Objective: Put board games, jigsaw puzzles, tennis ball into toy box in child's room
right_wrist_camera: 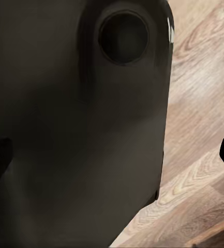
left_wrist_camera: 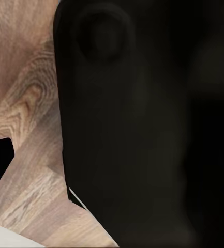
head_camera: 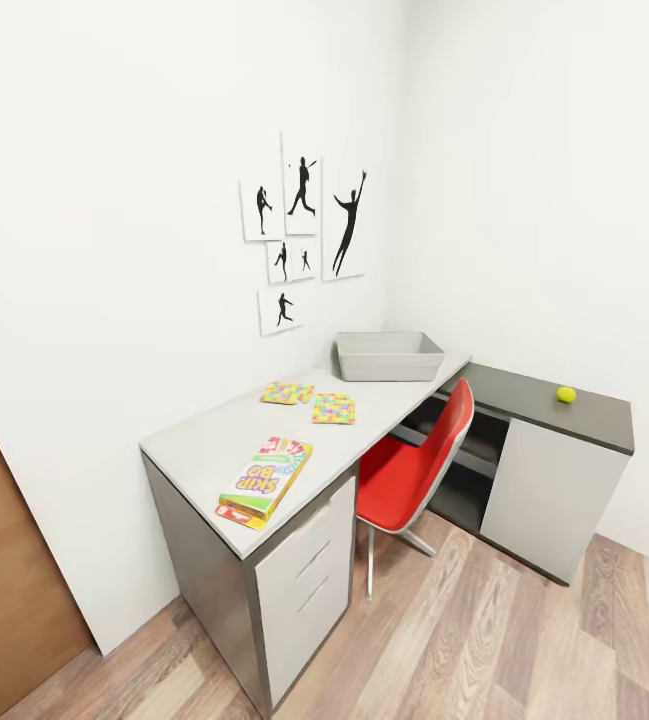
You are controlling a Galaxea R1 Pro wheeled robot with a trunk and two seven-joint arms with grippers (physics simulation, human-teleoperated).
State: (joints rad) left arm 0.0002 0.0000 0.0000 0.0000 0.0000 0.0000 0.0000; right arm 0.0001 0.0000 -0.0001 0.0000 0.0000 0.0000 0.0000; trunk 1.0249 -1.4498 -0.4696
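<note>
**Toys laid out on L-shaped counter; tub stands at the wall end**

The toy box (head_camera: 389, 357), a light grey shallow plastic tub with flared sides and a rolled rim, sits at the far end of the pale grey top of the counter (head_camera: 204, 440), near the corner of the room. Two jigsaw puzzles, thin flat squares of interlocked yellow, pink, green and blue pieces, lie just in front of it: one (head_camera: 287, 392) nearer the wall, the other (head_camera: 333, 408) beside it, apart. The SKIP-BO board game (head_camera: 265, 480), a flat printed cardboard box, lies near the counter's near front edge, above the drawers. The tennis ball (head_camera: 565, 394), small and yellow-green, rests on the dark grey section, well apart from the tub. A red chair (head_camera: 414, 475) with a moulded shell is tucked at the counter's inner corner. Black silhouette prints (head_camera: 304, 230) hang above. The floor (head_camera: 524, 650) is wood plank.

Both wrist views show dark, smooth robot casing over plank flooring; the state of the jaws on either arm cannot be told.
</note>
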